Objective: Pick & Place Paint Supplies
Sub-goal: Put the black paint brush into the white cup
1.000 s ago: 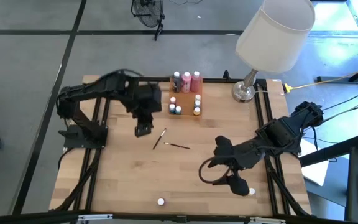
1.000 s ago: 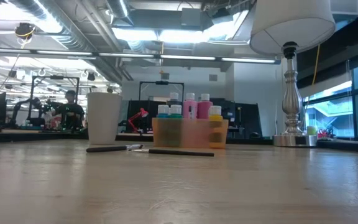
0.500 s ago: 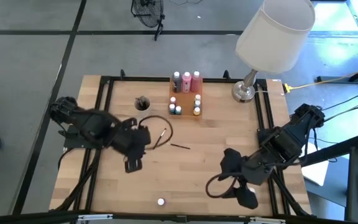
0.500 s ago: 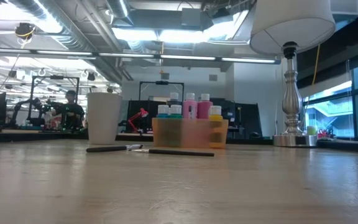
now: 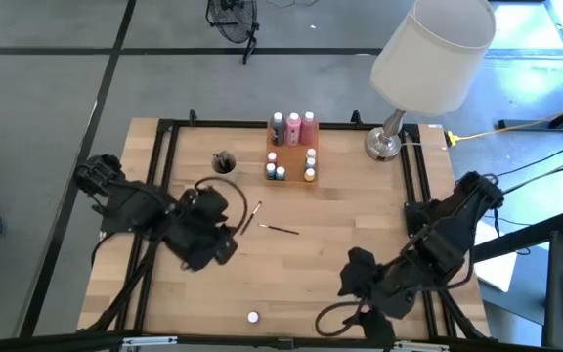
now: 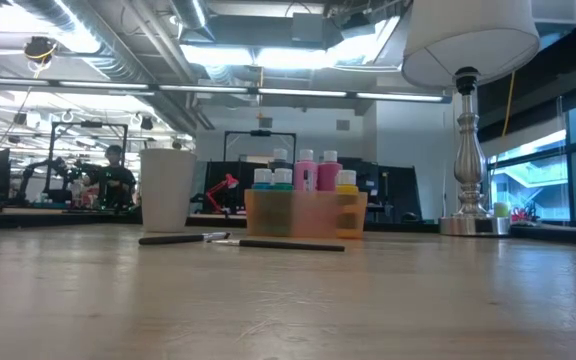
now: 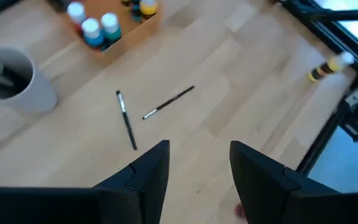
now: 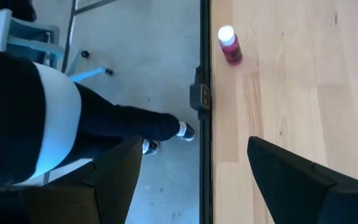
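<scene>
Near the top centre of the high view, the orange tray [image 5: 291,161] holds most of the paint supplies: three squeeze bottles [image 5: 293,126] stand along its far edge, and several white-capped paint pots [image 5: 276,172] sit in front of them. Just left of the tray stands the grey cup [image 5: 224,162], with something dark already inside it. Two paintbrushes [image 5: 268,223] lie loose on the bare wood below the tray, near each other but apart, outside any container. One more pot, a pink paint pot [image 5: 253,317], sits alone by the bottom edge of the table [image 5: 311,264], well apart from the rest; the right wrist view shows it standing upright close to the table's rim.

So the job looks largely done, I judge: the bottles and most pots are stowed, while the two brushes and two stray pots, one pink and one yellow, are left to collect.

At centre left of the high view, the left gripper [image 7: 194,163] hangs over the wood beside the brushes, its jaws apart and empty. At lower right, the right gripper [image 8: 194,171] is pulled toward the table's bottom edge, jaws spread wide and holding nothing. A lamp [image 5: 428,59] stands at the upper right.
</scene>
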Available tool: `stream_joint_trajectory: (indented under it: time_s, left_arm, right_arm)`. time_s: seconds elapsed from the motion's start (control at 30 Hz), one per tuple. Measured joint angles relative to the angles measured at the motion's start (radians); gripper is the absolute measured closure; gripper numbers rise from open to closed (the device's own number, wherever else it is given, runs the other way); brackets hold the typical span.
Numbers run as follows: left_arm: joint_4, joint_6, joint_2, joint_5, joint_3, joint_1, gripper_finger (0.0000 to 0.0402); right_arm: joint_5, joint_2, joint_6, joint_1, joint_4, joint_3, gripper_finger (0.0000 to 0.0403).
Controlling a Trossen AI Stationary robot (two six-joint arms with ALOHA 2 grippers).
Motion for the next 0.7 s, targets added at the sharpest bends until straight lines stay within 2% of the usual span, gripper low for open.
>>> stream_joint_trajectory:
  time_s: [0.2,0.4,0.53,0.7]
  left_arm:
    - [0.000,0.091,0.000,0.121,-0.032,0.175,0.0238]
    - [0.018,0.252,0.000,0.281,-0.158,0.375,0.0238]
    - [0.142,0.341,0.000,0.372,-0.284,0.481,0.0238]
    - [0.414,0.453,0.000,0.466,-0.453,0.574,0.0238]
  right_arm:
    - [-0.058,0.039,0.048,0.008,0.010,0.000,0.0107]
    - [-0.071,0.043,0.059,0.010,0.026,0.000,0.0107]
    - [-0.068,0.043,0.048,-0.003,0.025,0.000,0.0107]
    - [-0.068,0.042,0.035,-0.038,-0.014,0.000,0.0107]
